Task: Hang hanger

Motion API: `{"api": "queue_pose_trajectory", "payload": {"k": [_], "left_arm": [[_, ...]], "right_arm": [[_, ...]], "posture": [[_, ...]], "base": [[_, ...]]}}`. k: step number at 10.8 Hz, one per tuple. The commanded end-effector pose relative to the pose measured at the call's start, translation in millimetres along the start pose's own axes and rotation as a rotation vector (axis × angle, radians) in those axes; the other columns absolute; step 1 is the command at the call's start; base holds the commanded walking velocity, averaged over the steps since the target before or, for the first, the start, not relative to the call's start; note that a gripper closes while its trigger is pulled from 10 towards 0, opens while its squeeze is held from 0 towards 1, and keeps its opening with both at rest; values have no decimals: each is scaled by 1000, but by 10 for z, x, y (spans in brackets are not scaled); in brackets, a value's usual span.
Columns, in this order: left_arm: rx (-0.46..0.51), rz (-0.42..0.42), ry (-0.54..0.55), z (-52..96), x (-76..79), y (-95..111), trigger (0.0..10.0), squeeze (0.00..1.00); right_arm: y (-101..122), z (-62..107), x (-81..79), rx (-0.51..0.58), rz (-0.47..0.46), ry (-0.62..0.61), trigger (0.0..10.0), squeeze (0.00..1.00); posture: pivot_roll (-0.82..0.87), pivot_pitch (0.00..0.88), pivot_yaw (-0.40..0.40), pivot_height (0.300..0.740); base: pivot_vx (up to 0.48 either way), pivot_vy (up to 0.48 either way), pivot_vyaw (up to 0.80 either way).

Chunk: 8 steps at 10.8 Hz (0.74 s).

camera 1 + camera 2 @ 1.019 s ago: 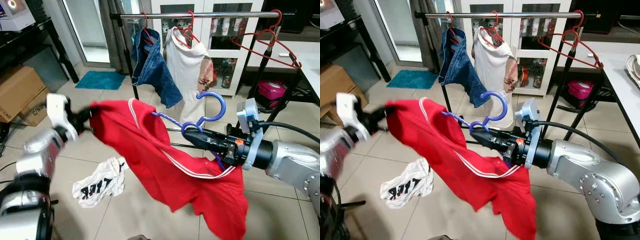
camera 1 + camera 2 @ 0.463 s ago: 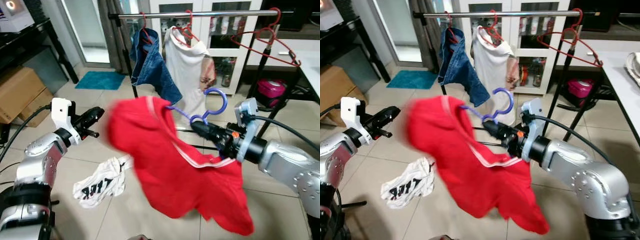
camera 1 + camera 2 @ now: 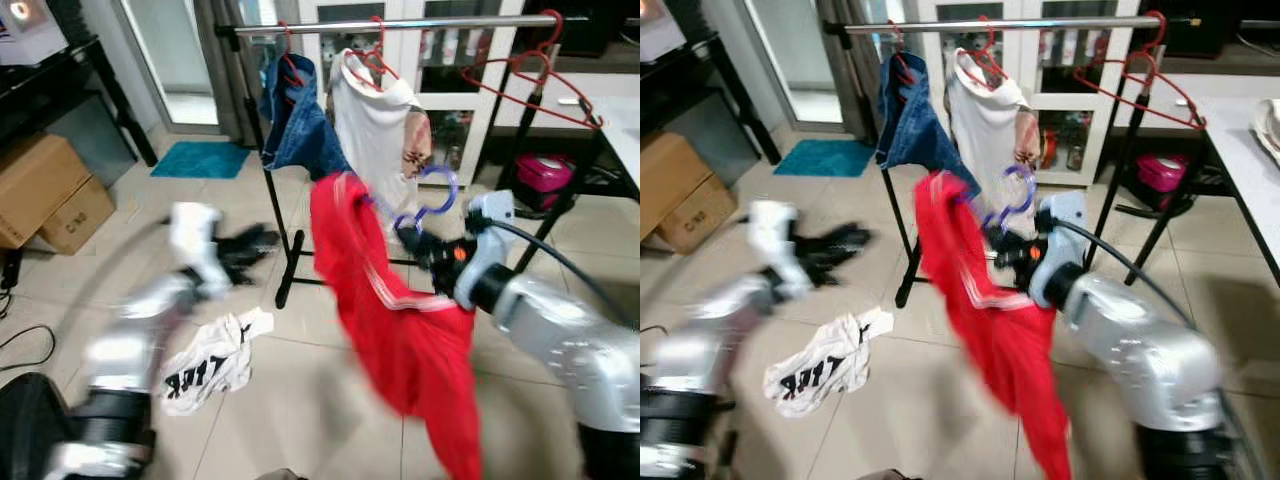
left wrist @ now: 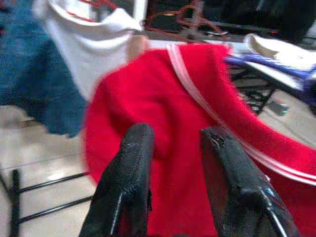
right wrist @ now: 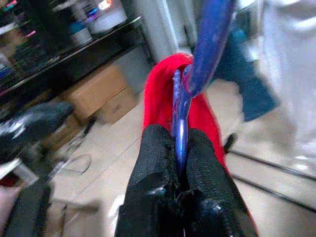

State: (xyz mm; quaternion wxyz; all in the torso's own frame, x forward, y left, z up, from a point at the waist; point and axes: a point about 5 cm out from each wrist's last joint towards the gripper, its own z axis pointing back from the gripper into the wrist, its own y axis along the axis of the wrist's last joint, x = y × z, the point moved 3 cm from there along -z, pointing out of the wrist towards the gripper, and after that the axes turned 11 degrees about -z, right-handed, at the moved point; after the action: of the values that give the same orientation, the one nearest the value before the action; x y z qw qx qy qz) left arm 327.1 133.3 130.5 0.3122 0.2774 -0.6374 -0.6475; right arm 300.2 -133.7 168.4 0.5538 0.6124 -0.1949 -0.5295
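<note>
Clamped by the right hand (image 5: 180, 163) on the neck of the blue hanger (image 3: 432, 200), both black fingers (image 5: 155, 163) pressed against the thin shaft just below the hook; judged a sound place to hold, since the shaft is stiff plastic while everything below it is soft and swings freely; likely slippery in a two-finger pinch, so prone to twist about the grip if the garment sways.

Draped from the hanger, a red shirt (image 3: 400, 320) with white trim, hanging limp and long toward the floor; light by the look of it, but loose cloth that will drag the hanger off level and could slide from one shoulder.

Right arm reached forward across the body, hook pointing upward, well below the rail (image 3: 400, 24) and just in front of the white shirt (image 3: 372, 125) and denim garment (image 3: 295, 125) already hung there; free rail between the white shirt and the red hanger (image 3: 530, 85).

Left hand (image 4: 173, 173) held out at mid height, blurred, fingers parted and gripping nothing, the red cloth just beyond them.

On the floor (image 3: 300, 400) below, a white printed garment (image 3: 205, 365); cardboard boxes (image 3: 45, 190) at the far left.
</note>
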Motion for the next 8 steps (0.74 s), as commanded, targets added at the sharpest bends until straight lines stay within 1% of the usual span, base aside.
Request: {"api": "queue_pose_trajectory", "payload": {"k": [1, 2, 3, 4, 5, 6, 7, 8], "left_arm": [[-77, -55, 77, 14, 23, -84, 10000, 1000], [-40, -80, 116, 30, 45, -30, 10000, 427], [-16, -78, 182, 75, 62, 8, 10000, 0], [-24, -106, 238, 125, 55, -47, 10000, 0], [-61, -136, 258, 167, 80, -157, 10000, 0], [-87, -160, 260, 184, 96, -211, 10000, 0], [-98, -151, 290, 211, 77, -250, 10000, 0], [-94, -151, 321, 232, 45, -255, 10000, 0]], "right_arm": [[53, 21, 146, 95, 13, -120, 10000, 0], [-44, 65, 247, 88, 20, -192, 10000, 0], [-306, 172, 397, 56, -18, -293, 10000, 0], [-478, 240, 471, 56, -20, -355, 10000, 0], [-572, 257, 527, 56, 25, -400, 10000, 0], [-616, 253, 561, 49, 49, -429, 10000, 0], [-663, 239, 568, 42, 38, -429, 10000, 0], [-651, 220, 556, 63, 29, -420, 10000, 0]], "posture": [[-133, 0, 156, 740], [-132, 0, 156, 740], [-126, 0, 155, 740], [-120, 0, 155, 740], [-121, 0, 159, 740], [-121, 0, 159, 740], [-117, 0, 160, 740], [-117, 0, 160, 740]], "base": [[0, 0, 0], [0, 0, 0], [0, 0, 0], [0, 0, 0], [390, 0, 0], [401, 0, 0], [454, 0, -788], [454, 0, -800]]}}
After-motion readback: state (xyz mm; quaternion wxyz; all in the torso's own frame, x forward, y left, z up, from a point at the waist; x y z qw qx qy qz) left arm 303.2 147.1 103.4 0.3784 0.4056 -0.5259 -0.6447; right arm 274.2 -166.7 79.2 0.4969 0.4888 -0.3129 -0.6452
